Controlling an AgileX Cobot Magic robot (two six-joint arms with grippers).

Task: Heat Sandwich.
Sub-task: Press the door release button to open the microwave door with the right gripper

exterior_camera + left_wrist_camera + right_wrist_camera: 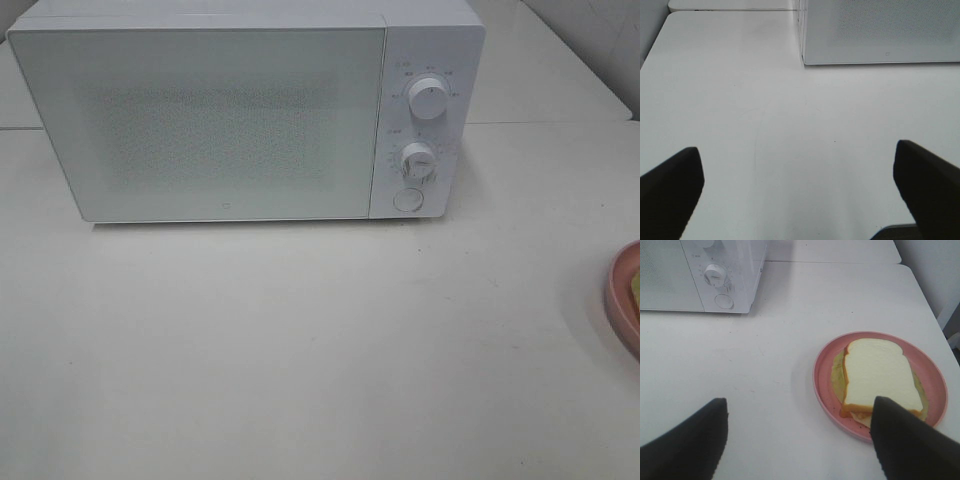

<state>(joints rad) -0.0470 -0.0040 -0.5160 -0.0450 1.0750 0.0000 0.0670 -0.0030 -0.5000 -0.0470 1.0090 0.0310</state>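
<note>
Lying flat, sandwich (879, 375) domed end points away from right hand (799, 402).

Looks like a mock kitchen in a robot lab, not a home: white microwave (245, 115) with two dials (428, 97) parked on a plain white table (300, 350), sandwich (880, 372) on a pink plate (935, 375) nearby, and the black left claw (796, 146) and right claw (800, 405) hanging over the tabletop.

Soft, diffuse light washes the white table (300, 350) pale, with a faint greenish cast in the high view. The microwave (230, 120) casts only a thin shadow at its base; the dark fingers (670, 190) near both wrist cameras look blurred.
</note>
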